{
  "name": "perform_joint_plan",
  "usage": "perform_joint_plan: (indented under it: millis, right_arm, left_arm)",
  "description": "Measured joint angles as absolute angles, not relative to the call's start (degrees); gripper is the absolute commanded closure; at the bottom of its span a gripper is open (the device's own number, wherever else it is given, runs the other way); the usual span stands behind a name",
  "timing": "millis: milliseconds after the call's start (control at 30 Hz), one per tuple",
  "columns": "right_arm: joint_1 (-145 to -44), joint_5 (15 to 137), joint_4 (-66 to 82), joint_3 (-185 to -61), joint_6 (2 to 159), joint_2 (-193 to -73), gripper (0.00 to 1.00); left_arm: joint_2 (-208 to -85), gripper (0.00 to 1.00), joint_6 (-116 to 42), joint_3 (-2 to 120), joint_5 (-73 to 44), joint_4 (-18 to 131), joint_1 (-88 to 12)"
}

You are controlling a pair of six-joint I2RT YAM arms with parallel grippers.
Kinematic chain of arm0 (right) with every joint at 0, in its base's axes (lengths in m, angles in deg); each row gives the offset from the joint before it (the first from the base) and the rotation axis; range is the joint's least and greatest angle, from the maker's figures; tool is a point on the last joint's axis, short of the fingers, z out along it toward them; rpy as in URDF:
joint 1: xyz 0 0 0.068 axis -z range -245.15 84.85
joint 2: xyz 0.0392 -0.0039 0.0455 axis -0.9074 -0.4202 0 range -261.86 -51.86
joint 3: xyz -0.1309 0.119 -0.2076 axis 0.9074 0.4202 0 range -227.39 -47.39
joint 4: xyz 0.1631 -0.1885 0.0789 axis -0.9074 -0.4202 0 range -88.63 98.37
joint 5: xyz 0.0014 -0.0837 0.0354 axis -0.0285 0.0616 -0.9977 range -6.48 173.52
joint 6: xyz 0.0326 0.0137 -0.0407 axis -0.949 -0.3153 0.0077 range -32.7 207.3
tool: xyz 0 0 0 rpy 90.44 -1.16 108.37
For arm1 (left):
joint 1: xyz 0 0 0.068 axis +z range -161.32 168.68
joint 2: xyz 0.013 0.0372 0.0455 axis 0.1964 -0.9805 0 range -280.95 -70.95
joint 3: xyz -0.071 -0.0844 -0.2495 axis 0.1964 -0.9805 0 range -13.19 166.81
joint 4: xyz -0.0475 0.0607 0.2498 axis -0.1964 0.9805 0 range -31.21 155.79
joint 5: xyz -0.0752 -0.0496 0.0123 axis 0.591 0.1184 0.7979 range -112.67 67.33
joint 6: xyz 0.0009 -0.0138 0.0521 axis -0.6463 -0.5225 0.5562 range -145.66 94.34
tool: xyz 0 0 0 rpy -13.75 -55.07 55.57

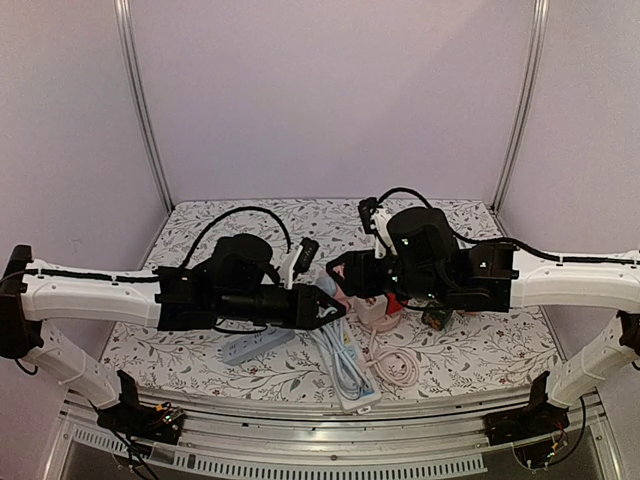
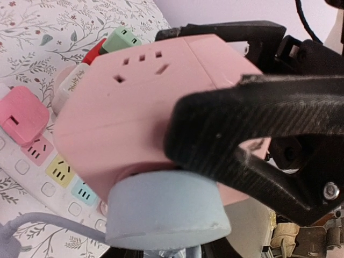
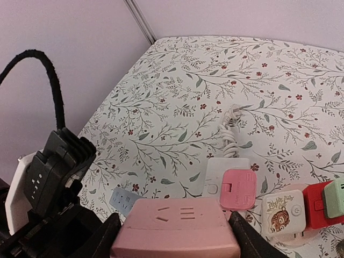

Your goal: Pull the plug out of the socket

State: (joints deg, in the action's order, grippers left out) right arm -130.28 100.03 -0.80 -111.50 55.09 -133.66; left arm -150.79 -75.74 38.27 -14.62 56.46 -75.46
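A pink socket cube (image 2: 134, 102) is held off the table between my two grippers; it also shows in the right wrist view (image 3: 180, 226). A round blue-grey plug (image 2: 161, 207) sits against the cube's underside, with its grey cable (image 2: 32, 221) trailing left. My left gripper (image 2: 166, 239) is closing on this plug, its fingers mostly hidden behind it. My right gripper (image 3: 177, 242) is shut on the pink cube, with a black finger (image 3: 244, 239) on each side. In the top view both grippers meet at the table's middle, the left gripper (image 1: 328, 306) and the right gripper (image 1: 340, 272).
A white power strip (image 2: 48, 169) with pastel sockets lies below, with a pink plug (image 3: 238, 188) in it. A white tiger adapter (image 3: 283, 210), a red plug (image 3: 314, 207) and a green plug (image 3: 334, 196) sit to the right. A blue-grey strip (image 1: 250, 345) and a pink cable coil (image 1: 395, 370) lie near the front.
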Motion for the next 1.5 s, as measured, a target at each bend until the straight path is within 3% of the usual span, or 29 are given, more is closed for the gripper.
perform_joint_plan:
  millis: [333,767,800,867,933,1033,1133,1300,1500]
  right_arm:
    - [-130.4,101.0,-0.6,-111.5,56.1,-133.7,1.00]
    - [-130.7,99.3,1.2,-109.8,61.5,-132.9,1.00]
    - [-130.8,99.3,1.3,-109.6,62.0,-132.7,1.00]
    - [-130.9,99.4,1.4,-109.6,62.8,-132.6,1.00]
    - [-131.1,100.0,1.4,-109.6,63.0,-132.6,1.00]
    - [-131.2,101.4,-0.3,-109.6,63.4,-132.5,1.00]
    - [-131.2,102.5,-2.0,-109.7,63.5,-132.6,1.00]
    - [-131.2,102.7,-2.7,-111.0,63.2,-133.4,1.00]
    - [-131.2,103.2,-3.2,-112.6,62.6,-134.3,1.00]
  left_arm:
    - [-149.6,1.00,-77.4,37.0,-15.2,55.9,-75.6]
    - [-147.4,1.00,-78.0,35.5,-13.2,55.8,-75.0]
    - [-147.4,0.94,-78.0,35.4,-12.7,55.8,-74.9]
    - [-147.4,0.62,-77.8,35.3,-11.8,55.7,-74.7]
    - [-147.1,0.39,-77.6,35.3,-11.4,55.9,-74.6]
    - [-145.1,0.19,-76.7,35.3,-12.1,58.2,-74.2]
    - [-142.5,0.12,-75.0,35.3,-13.1,60.7,-73.2]
    - [-139.1,0.11,-73.4,35.9,-14.5,64.6,-71.3]
    - [-139.5,0.22,-73.3,36.7,-14.3,66.5,-71.2]
